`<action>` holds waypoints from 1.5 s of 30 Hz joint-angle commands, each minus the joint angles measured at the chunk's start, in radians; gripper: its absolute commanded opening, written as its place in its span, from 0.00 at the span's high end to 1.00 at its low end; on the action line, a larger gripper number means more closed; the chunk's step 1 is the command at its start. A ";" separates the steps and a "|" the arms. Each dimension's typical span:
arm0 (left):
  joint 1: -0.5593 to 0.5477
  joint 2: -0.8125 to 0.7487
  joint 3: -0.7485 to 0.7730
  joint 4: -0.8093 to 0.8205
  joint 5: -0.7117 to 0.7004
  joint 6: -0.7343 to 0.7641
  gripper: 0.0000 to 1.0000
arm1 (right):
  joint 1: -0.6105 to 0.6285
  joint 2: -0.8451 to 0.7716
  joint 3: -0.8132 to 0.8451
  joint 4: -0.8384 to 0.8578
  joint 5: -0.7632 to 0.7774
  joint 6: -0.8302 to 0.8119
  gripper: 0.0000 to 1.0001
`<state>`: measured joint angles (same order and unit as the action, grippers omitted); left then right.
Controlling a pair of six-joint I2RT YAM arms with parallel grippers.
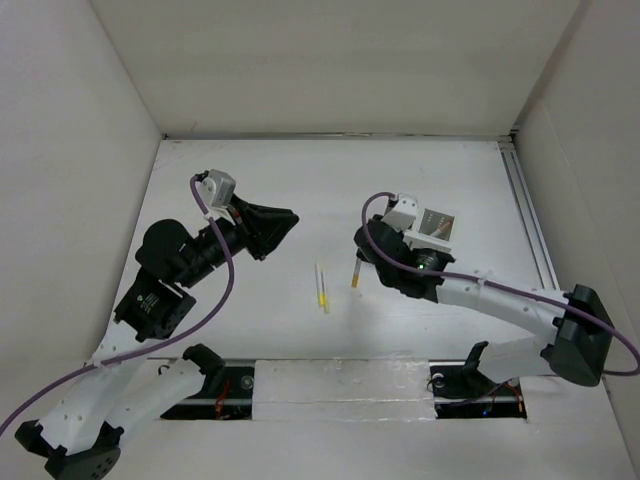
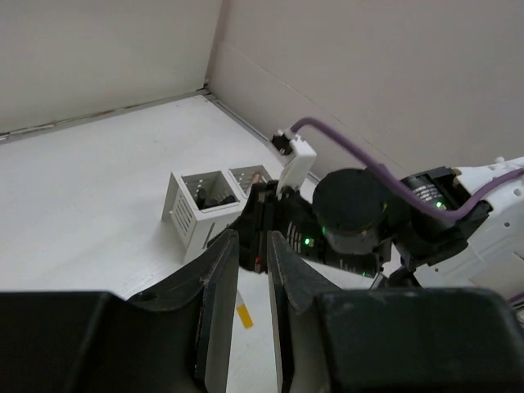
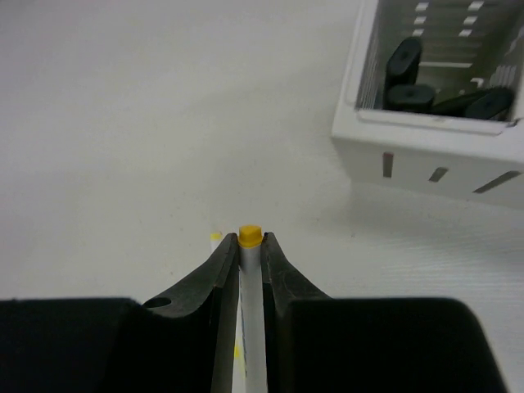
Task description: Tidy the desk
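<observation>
Status: partway through, roughly the middle as I read it.

Desk [image 1: 300,180]: white top under both arms, walled by panels. Holder [image 1: 436,229] sits on it right of centre. Everything below is placed relative to the holder.

Done so far:
- One holder compartment already has black bits [image 3: 409,82] in it. Can't tell what they are.
- Right gripper [image 3: 250,246] is clamped on a pen [image 1: 355,274]. The white barrel runs between the jaws and the yellow end pokes out past the tips. The gripper is just left of the holder and not over it. The pen is off the surface.

Left to do:
- The held pen has to go across and into a compartment. From the right wrist view the holder opening is up and to the right of the tips, so the wrist probably needs to swing and tip the pen upright first.
- Second pen [image 1: 321,288] lies loose on the desk, further left of the holder than the held one. Nothing is touching it.
- A third pen lies loose beside the second.

Left gripper [image 2: 254,246]: well left of the holder and pointed toward it. Jaws are nearly together with a thin slit, and nothing is in them. It looks idle. My guess is the two loose pens are its job, or the right arm's after the drop.

Risk: the grip sits close to the yellow end, so the long barrel may swing when tilted.
</observation>
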<state>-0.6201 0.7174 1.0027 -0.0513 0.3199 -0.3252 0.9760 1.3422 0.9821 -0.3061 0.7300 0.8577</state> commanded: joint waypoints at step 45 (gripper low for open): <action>0.000 -0.013 0.010 0.061 0.033 -0.009 0.82 | -0.654 0.031 0.027 0.105 0.220 -0.037 0.93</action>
<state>-0.6201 0.7170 1.0027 -0.0422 0.3473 -0.3344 0.3157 1.3716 1.0122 -0.1871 0.9428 0.7902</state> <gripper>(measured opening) 0.179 0.176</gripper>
